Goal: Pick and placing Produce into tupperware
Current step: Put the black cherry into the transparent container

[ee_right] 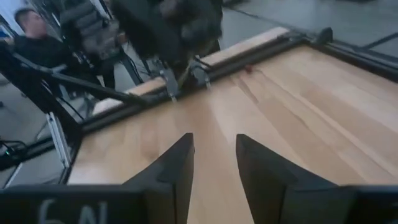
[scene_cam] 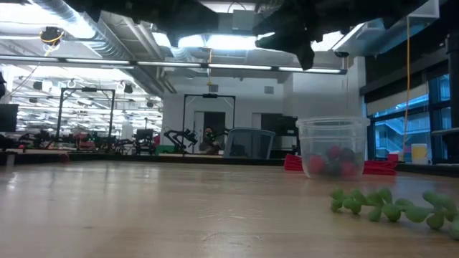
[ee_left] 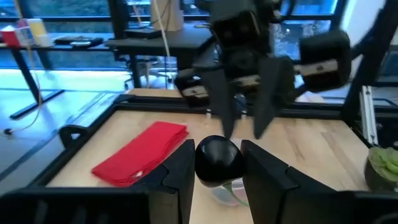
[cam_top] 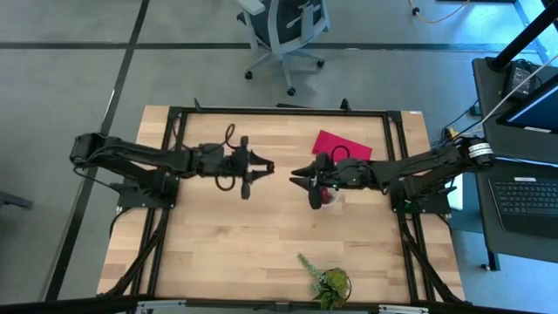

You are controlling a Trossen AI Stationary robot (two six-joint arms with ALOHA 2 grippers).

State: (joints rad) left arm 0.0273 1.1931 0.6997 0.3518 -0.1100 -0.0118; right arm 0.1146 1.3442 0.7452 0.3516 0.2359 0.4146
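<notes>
The tupperware [scene_cam: 333, 147], a small clear cup, stands on the table with red and dark produce [scene_cam: 331, 162] lying in its bottom. In the high view the cup [cam_top: 331, 197] sits under my right arm's wrist. My left gripper [cam_top: 268, 166] hangs level above the table's middle, shut on a dark round fruit [ee_left: 217, 160]. My right gripper [cam_top: 295, 173] faces it from the right, raised and open, with nothing between its fingers [ee_right: 212, 168]. The left wrist view shows the right gripper [ee_left: 244, 124] just beyond the fruit. My left gripper pinches the dark round fruit by its two opposite sides [ee_left: 200, 163] between its two fingers. The fingers lie about level and point toward the table's right. The fruit is lifted clear of the table, high above the wood.
A flat red piece [cam_top: 342, 145] lies behind the cup toward the far edge. A green leafy plant [cam_top: 327, 281] rests near the table's front edge. A black frame [cam_top: 279, 112] borders the table. A person [ee_right: 28, 28] sits in the room beyond.
</notes>
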